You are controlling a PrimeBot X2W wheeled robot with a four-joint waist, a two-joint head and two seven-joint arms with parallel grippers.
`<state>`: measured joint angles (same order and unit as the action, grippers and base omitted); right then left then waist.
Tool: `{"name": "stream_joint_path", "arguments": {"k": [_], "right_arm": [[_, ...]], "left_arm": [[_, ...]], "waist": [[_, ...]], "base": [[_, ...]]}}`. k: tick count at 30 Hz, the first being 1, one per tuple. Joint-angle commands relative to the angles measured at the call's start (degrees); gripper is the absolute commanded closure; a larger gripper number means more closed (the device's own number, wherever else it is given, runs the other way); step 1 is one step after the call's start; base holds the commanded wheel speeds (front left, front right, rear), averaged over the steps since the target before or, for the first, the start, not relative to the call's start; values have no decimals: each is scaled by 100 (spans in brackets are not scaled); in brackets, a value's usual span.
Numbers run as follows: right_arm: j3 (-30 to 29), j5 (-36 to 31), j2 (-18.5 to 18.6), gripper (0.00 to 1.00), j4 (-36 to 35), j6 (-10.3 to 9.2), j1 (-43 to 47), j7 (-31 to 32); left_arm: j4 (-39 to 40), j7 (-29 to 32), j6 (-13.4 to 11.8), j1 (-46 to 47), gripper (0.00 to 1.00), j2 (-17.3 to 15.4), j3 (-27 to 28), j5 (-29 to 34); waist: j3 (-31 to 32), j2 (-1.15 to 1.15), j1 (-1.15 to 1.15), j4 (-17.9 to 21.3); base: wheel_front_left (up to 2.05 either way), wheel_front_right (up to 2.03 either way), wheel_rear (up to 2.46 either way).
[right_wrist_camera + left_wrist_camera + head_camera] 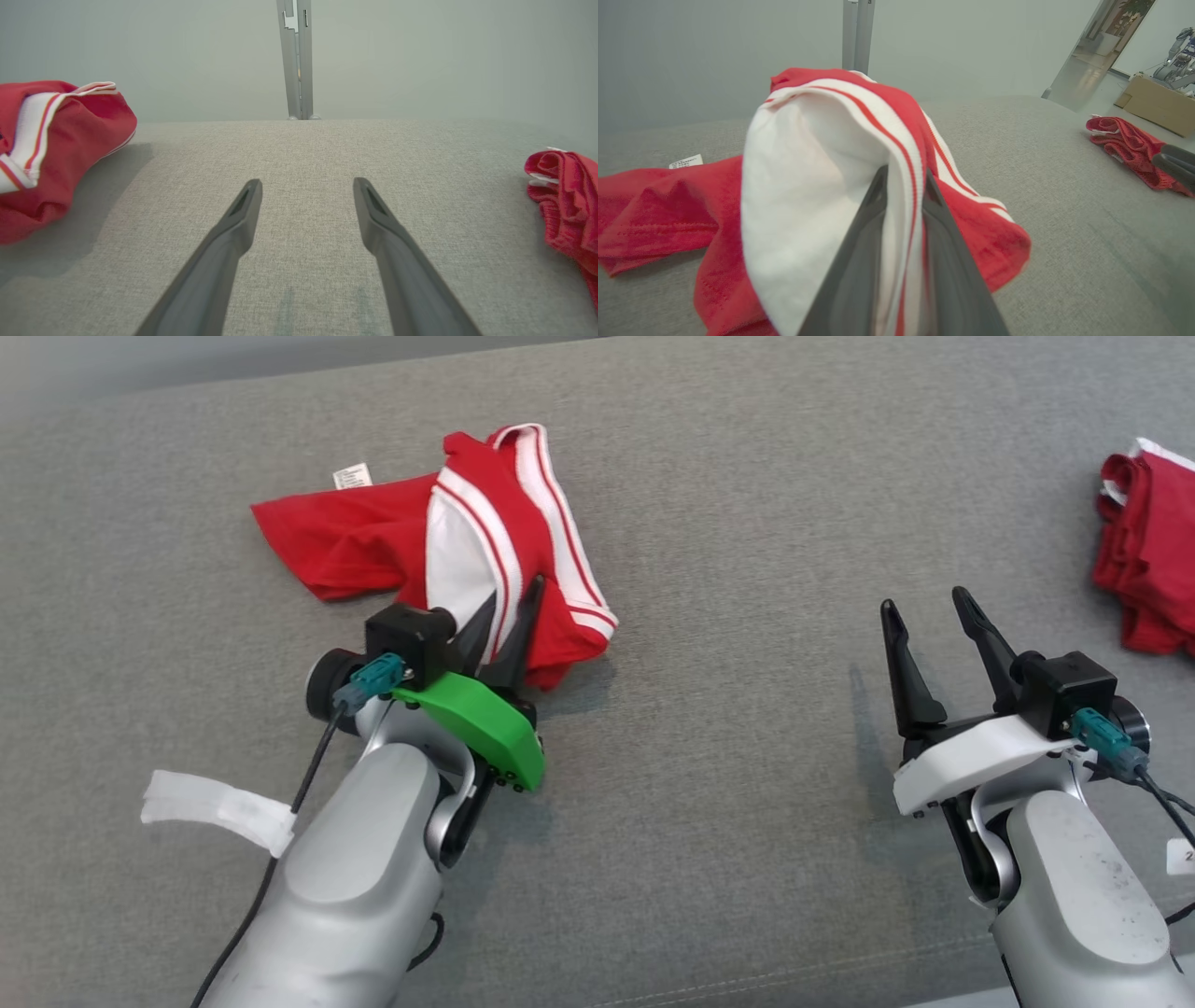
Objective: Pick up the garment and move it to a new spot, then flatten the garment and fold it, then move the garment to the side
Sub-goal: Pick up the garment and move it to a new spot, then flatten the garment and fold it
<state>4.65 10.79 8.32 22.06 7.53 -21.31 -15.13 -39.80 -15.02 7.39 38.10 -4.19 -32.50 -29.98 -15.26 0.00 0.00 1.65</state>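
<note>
A red garment [373,537] with white stripes and a white panel lies crumpled on the grey padded surface, left of centre in the head view. My left gripper [512,607] is shut on a raised striped fold of it; in the left wrist view the fold [817,186] drapes over the pinched fingers [859,261]. A small white label [352,477] sticks out at the garment's back edge. My right gripper [929,607] stands open over bare surface at the right, apart from the garment, fingers [233,233] spread with nothing between them.
A second red cloth pile [1148,560] lies at the far right edge, also in the right wrist view [565,205]. A white strip [215,807] lies by my left forearm. A grey post [296,60] stands behind the surface. Cardboard box [1157,105] beyond the right side.
</note>
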Motion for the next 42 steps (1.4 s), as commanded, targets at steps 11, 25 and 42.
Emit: {"name": "stream_joint_path", "arguments": {"k": [11,25,42], "right_arm": [[42,63,-136,0,77,-9,112,0],[968,307,-190,0,253,-8,252,0],[1254,332,-139,0,1079,-8,327,0]], "left_arm": [[104,-18,13,-283,0,114,-713,-397],[340,-12,-79,-1559,0,119,598,6],[536,-12,-68,-2289,0,121,954,-48]], "waist": [[195,0,0,1017],[686,0,0,-412],[811,0,0,-938]], "base": [[0,0,0],[0,0,0],[0,0,0]]}}
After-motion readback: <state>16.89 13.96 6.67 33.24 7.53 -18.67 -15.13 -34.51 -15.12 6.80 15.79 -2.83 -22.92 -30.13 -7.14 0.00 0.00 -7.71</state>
